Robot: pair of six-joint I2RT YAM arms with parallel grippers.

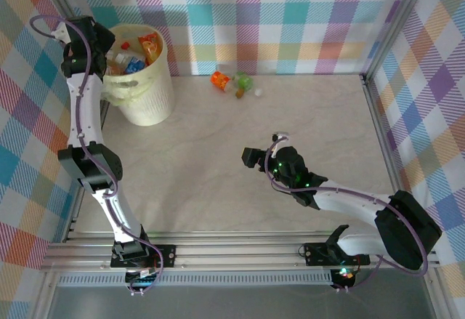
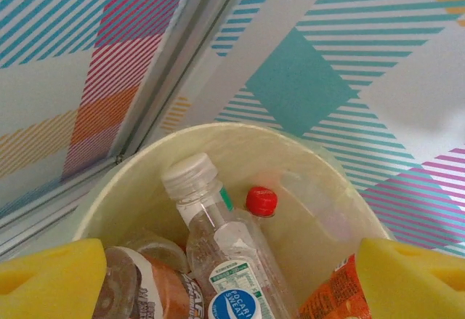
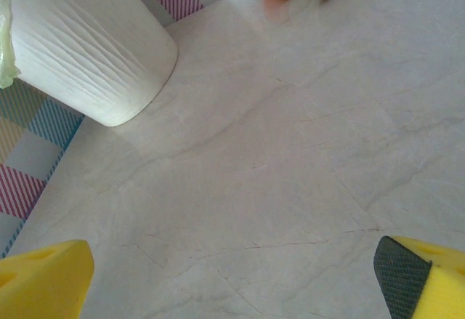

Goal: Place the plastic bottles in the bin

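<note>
The right arm folds low from its base at 5 o'clock. The right gripper [image 1: 252,158] sits over mid-table [image 1: 290,130], aimed toward 10 o'clock, fingers [image 3: 43,275] wide apart and empty. The left arm stretches to 11 o'clock, and the left gripper [image 2: 232,290] hangs over the bin [image 1: 156,97], spread and holding nothing. Inside, a clear bottle [image 2: 225,253] leans with its cap toward 11 o'clock. At 12 o'clock an orange-labelled bottle [image 1: 220,80] lies on its side, its long axis running about 10 to 4 o'clock.

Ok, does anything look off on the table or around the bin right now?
Nothing spilled or broken. The bin stands upright with bottles inside. The only strays are an orange-labelled bottle and a green one lying by the far wall, with a small white bit beside them, maybe a loose cap.
</note>
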